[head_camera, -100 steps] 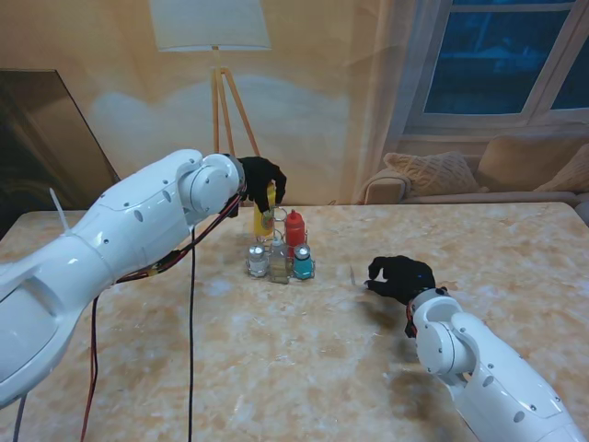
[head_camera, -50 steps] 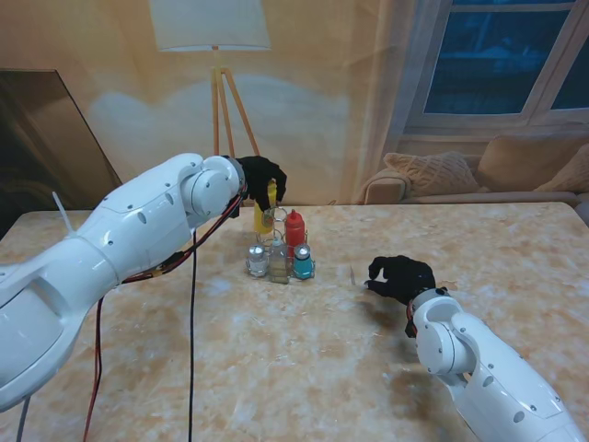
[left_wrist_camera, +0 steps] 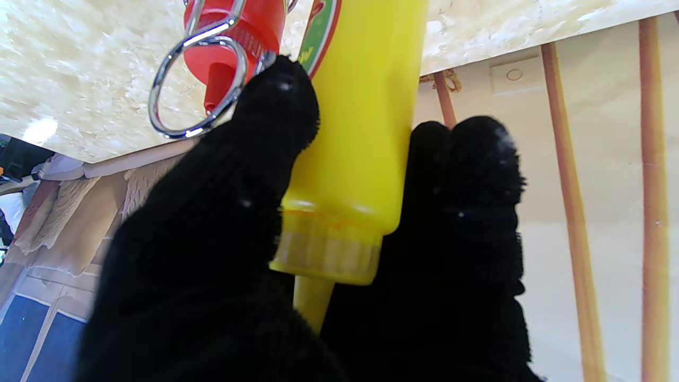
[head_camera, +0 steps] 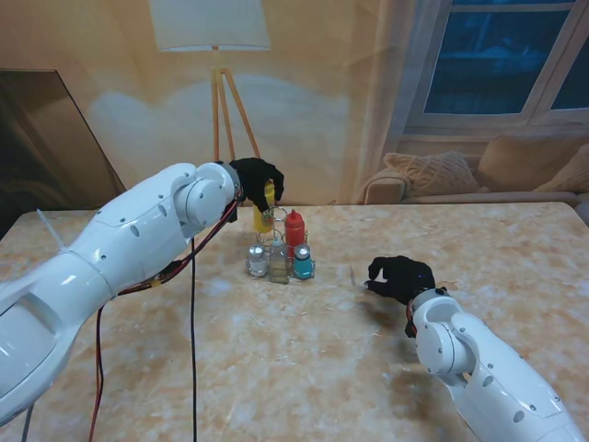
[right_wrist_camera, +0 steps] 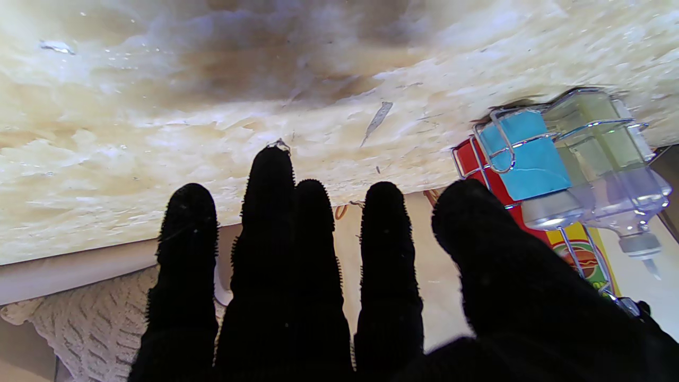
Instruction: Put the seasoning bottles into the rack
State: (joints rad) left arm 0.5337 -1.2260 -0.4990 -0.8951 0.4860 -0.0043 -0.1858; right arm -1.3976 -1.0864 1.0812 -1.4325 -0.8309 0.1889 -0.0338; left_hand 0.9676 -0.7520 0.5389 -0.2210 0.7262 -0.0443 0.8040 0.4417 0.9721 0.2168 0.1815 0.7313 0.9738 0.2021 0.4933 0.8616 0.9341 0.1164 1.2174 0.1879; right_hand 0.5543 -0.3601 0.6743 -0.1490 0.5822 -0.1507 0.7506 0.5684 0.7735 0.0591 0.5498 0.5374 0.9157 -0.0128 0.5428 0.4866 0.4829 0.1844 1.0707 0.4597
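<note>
Stand view, right hand (head_camera: 401,276): nearest to the robot, held just above the marble table (head_camera: 304,368), right of the rack and apart from it.
Right hand state: holds nothing; in the right wrist view the fingers (right_wrist_camera: 273,223) lie extended and slightly spread.
Rack (head_camera: 279,261): chrome wire frame standing upright near the table's middle.
Rack, near row: a silver-capped shaker (head_camera: 258,260) on the left, a clear bottle (head_camera: 278,261) in the centre, a teal shaker (head_camera: 303,261) on the right.
Rack, far row: a red bottle (head_camera: 294,229) stands upright behind the teal shaker.
Yellow bottle (head_camera: 265,210): at the far left corner of the rack, just beside the red bottle, lower end at the wire; whether it is fully seated cannot be told.
Left hand (head_camera: 257,180): farthest from the robot, closed around the yellow bottle's upper part.
Left wrist view: thumb on one side of the yellow body, fingers (left_wrist_camera: 467,201) on the other, nozzle toward the palm; a rack loop (left_wrist_camera: 199,85) rings the red bottle's tip.
</note>
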